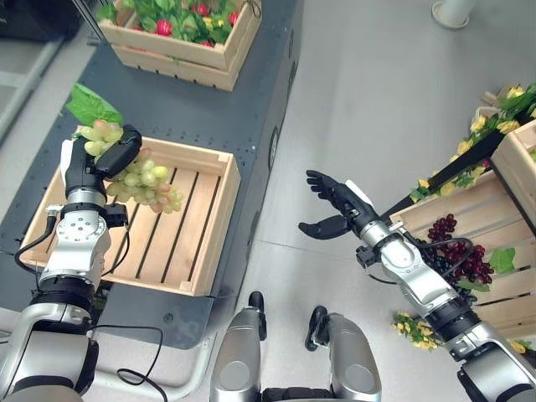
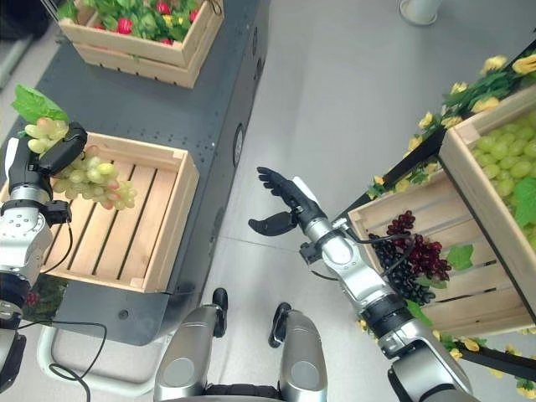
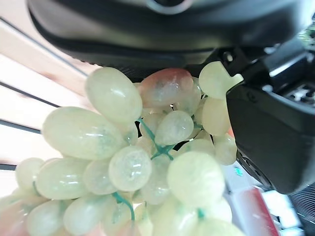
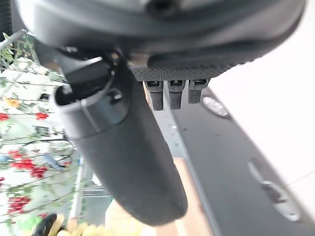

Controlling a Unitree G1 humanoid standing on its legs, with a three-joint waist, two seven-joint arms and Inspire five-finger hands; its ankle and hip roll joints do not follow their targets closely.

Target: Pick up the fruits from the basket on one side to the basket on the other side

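A: Where is the fruit?

B: The left hand (image 1: 107,155) is curled round a bunch of green grapes (image 1: 144,180), held by its top so it hangs over the slatted basket (image 1: 188,226) on the dark worktop (image 1: 201,109) — poised to drop in.

A: And the right hand (image 1: 335,205)?

B: Fingers apart, holding nothing, over the floor — free to reach the purple grapes (image 1: 456,247).

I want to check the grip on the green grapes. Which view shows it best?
The left eye view: the left hand is curled round the top of the green grapes above the wooden crate. The right eye view shows the same. The left wrist view has the grapes close up, against the dark hand.
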